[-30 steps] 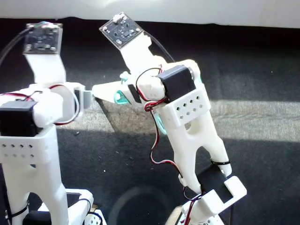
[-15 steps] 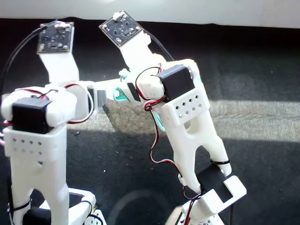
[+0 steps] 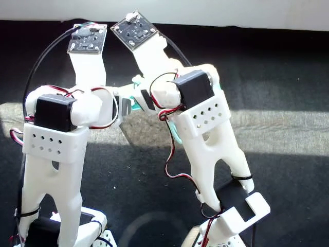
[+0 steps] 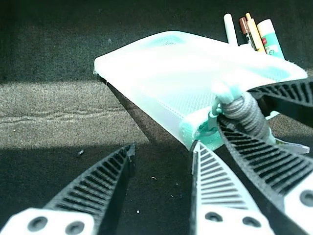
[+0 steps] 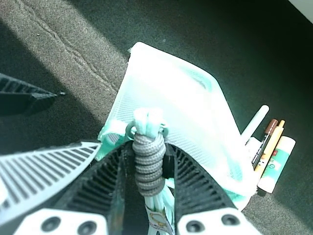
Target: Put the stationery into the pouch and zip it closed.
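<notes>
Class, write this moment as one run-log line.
right gripper: shut on cord | left gripper: open, near pouch | stationery: outside pouch

Mint see-thru mesh pouch (image 5: 171,107) on dark table (image 5: 73,44), grey cord pull (image 5: 148,164) at zip end. Just beside it, outside, side by side: white pen (image 5: 255,123), brown marker (image 5: 264,139), tan pen (image 5: 273,141), glue stick (image 5: 276,164).

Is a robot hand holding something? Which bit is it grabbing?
The right gripper is shut on the gray cord at the end of the pouch. The left gripper is open and holds nothing.
</notes>
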Controlling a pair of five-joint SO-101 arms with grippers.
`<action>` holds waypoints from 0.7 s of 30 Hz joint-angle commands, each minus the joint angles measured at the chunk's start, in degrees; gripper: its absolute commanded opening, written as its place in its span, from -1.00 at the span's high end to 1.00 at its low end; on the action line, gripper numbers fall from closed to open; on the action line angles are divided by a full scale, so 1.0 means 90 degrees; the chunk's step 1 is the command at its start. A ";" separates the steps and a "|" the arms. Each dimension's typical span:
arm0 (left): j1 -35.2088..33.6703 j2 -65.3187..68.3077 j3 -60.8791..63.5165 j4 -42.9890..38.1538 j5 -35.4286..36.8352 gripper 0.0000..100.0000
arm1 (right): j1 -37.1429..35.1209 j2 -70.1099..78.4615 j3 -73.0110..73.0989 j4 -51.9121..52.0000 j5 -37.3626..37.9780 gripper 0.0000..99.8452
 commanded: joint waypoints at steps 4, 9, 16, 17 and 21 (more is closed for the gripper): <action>0.0093 -0.0005 -0.0493 0.0147 0.0059 0.60 | 0.0073 -0.0132 0.0015 -0.0054 0.0049 0.99; 0.0093 0.0024 0.0034 0.0039 0.0059 0.60 | 0.0073 -0.0132 0.0015 -0.0054 0.0049 0.99; 0.0083 0.0015 0.0855 -0.0723 0.0049 0.61 | 0.0073 -0.0132 0.0015 0.0063 0.0049 0.99; 0.0073 0.0005 0.0884 -0.0801 0.0049 0.61 | 0.0073 -0.0132 0.0015 0.0122 0.0049 0.99; 0.0044 -0.0034 0.0767 -0.0860 0.0039 0.61 | 0.0093 -0.0142 0.0015 0.0220 0.0049 0.99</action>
